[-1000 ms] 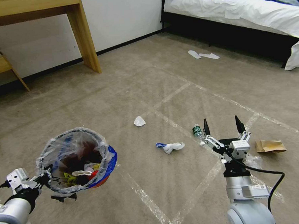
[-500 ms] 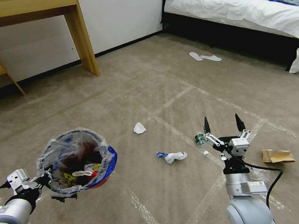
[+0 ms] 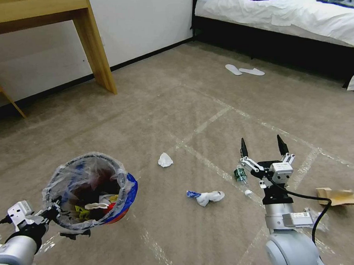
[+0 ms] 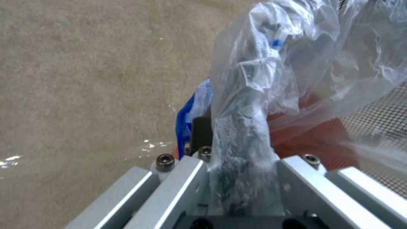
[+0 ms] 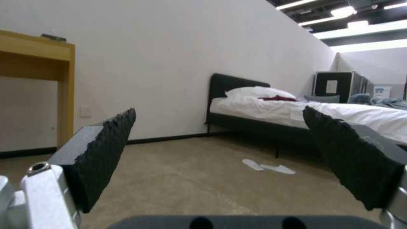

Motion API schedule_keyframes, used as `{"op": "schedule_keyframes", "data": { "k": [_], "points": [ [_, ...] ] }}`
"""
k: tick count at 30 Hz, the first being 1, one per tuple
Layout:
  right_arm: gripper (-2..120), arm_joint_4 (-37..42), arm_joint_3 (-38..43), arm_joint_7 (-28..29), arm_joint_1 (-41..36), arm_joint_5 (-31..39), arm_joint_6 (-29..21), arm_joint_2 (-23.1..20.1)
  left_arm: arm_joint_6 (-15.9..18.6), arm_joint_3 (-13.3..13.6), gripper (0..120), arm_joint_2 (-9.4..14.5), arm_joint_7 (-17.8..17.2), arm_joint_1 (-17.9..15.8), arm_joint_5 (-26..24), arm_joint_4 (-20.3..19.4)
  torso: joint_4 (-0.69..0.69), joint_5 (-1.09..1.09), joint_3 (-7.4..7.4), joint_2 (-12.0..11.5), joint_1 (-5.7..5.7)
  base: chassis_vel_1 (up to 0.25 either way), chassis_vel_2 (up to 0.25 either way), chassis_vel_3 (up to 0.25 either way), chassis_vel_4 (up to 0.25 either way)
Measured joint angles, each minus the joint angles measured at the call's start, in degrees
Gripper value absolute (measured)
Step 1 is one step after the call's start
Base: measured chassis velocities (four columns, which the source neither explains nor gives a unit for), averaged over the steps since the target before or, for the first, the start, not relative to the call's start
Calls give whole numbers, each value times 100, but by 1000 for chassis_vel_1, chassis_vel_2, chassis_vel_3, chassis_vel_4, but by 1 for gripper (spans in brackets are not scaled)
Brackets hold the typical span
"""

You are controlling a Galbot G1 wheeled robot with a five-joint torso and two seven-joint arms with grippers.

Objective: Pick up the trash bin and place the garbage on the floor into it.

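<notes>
From the head view I see my left end effector (image 3: 55, 204) at lower left, clamped on the rim of the trash bin (image 3: 121, 205), which it holds off the floor (image 3: 176, 109) with litter inside. The left wrist view adds the detail: the crinkled clear liner (image 4: 271, 63) bunched between the jaws, blue rim and red wall beside it. My right end effector (image 3: 262, 148), lower right of centre, has its fingers wide apart, empty, above a green-label bottle (image 3: 240, 174). On the carpet lie a tissue wad (image 3: 165, 160), a white-and-blue wad (image 3: 206, 196) and a brown paper bag (image 3: 338, 196). The right wrist view looks level past its pads (image 5: 106, 152) to the bed (image 5: 297, 111) and slippers (image 5: 267, 166).
</notes>
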Motion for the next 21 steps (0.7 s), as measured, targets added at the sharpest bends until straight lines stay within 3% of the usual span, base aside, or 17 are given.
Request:
{"op": "schedule_keyframes", "data": {
  "k": [7, 10, 13, 15, 17, 18, 19, 21],
  "points": [
    [100, -5, -92, 106, 71, 84, -159, -32, -3, -5, 0, 23, 2, -2, -4, 11, 0, 0, 0, 0, 0, -70, 67, 84, -74],
    [100, 100, -464, 860, 286, 953, -1467, -253, -6, -1, 0, 32, 3, 7, -5, 22, 0, 0, -1, 0, 0, 0, 0, 0, 0],
    [100, 116, -573, 1132, 371, 1354, -1910, -320, -6, 2, 0, 34, 4, 13, -3, 25, 0, 0, -1, 0, 0, 0, 0, 0, 0],
    [100, 51, -842, 1818, 656, 2509, -2987, -457, -8, 12, 0, 17, 4, 18, 9, 27, 1, 0, 0, 0, 0, 0, 0, 0, 0],
    [100, 17, -888, 1965, 730, 2775, -3189, -471, -9, 20, 0, 9, 4, 18, 15, 27, 0, 0, 0, 0, 0, 0, 0, 0, 0],
    [100, -91, -1031, 2534, 985, 3851, -3806, -484, -9, 34, 0, -20, 7, 28, 42, 26, -1, -2, -1, 0, -1, 0, 0, 0, 0],
    [100, -91, -1031, 2534, 985, 3851, -3806, -484, -9, 34, 0, -20, 7, 28, 42, 26, -1, -2, -1, 0, -1, 0, 0, 0, 0],
    [100, -337, -1237, 3274, 1265, 5161, -4295, -415, -10, 34, 0, -37, 11, 46, 55, 23, 0, 2, 0, 0, -1, 0, 0, 0, 0]
  ]
}}
